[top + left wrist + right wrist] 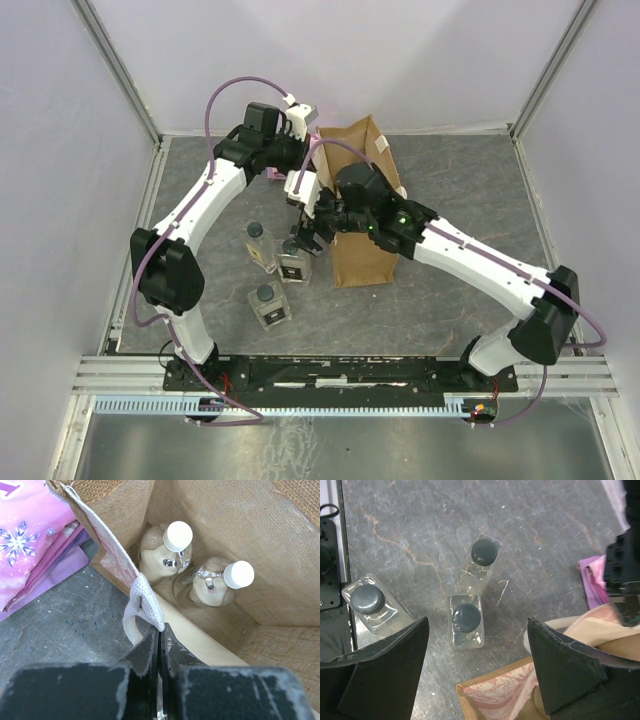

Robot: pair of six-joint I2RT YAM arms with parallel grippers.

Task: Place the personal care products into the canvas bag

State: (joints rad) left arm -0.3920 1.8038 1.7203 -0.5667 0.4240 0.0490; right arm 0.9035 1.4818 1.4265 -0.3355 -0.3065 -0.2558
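The dark-capped square bottle [466, 620] I want stands upright on the desk [420, 530], almost directly below the right gripper [478, 630]. Its cap faces the wrist camera, so its long axis runs straight up between fingers that stand wide apart. The far bottle [482, 555] sits just beyond it, and the side bottle [370, 602] is partly cut off by a finger. The canvas bag [360, 255] stands just beside them, with two white-capped round bottles [177, 540] inside. The left gripper [159, 630] is pinched together on the bag's pale handle [142, 605], so I judge the right arm the free and nearer one. I can't tell the height above the cap, and overhead the right arm hides part of the bag.
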